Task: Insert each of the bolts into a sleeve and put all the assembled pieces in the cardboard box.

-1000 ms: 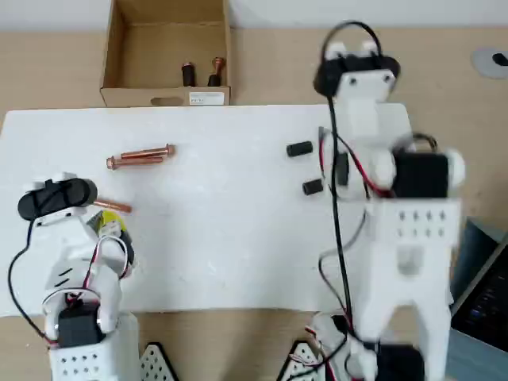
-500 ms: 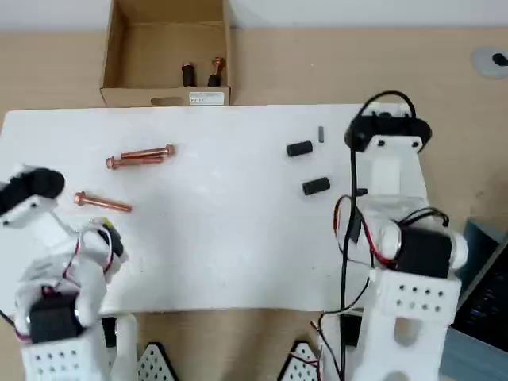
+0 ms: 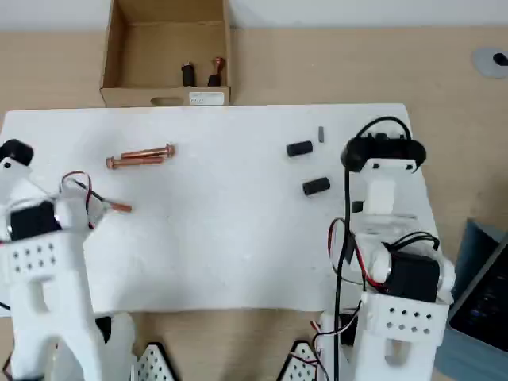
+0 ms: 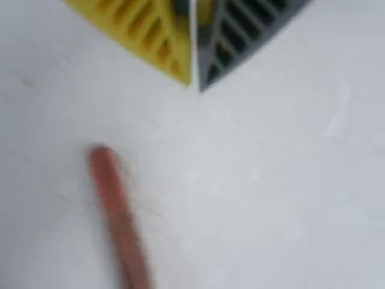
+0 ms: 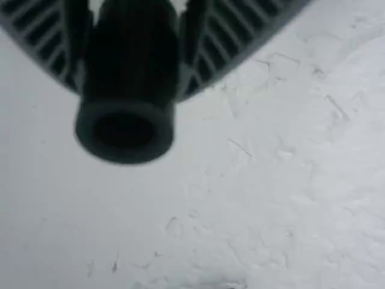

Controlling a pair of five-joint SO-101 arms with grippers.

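Nearest me, the left arm (image 3: 40,238) stands at the near left corner of the white sheet (image 3: 222,246) that covers the bench (image 3: 317,63). The left claw (image 4: 194,75) is closed on nothing, with its yellow finger (image 4: 150,30) and its grey one pressed tip to tip just above the sheet. A copper bolt (image 4: 117,223) lies flat on the sheet near those tips without touching them. From above, its end (image 3: 119,206) pokes out beside the arm.

On the near right stands the right arm (image 3: 389,238). The right claw (image 5: 129,48) grips a black sleeve (image 5: 125,129), whose open end sticks out past the fingertips over the sheet. I cannot tell whether it touches the sheet.

A little farther off, two loose sleeves lie on the sheet beside that arm, one (image 3: 316,186) closer and one (image 3: 299,148) beyond it, with a small grey piece (image 3: 321,134) just past them. Across on the left, a pair of bolts (image 3: 139,156) lies side by side.

Past the sheet's far edge sits the open cardboard box (image 3: 111,55). Two assembled pieces (image 3: 188,74) rest inside, close to its front wall.
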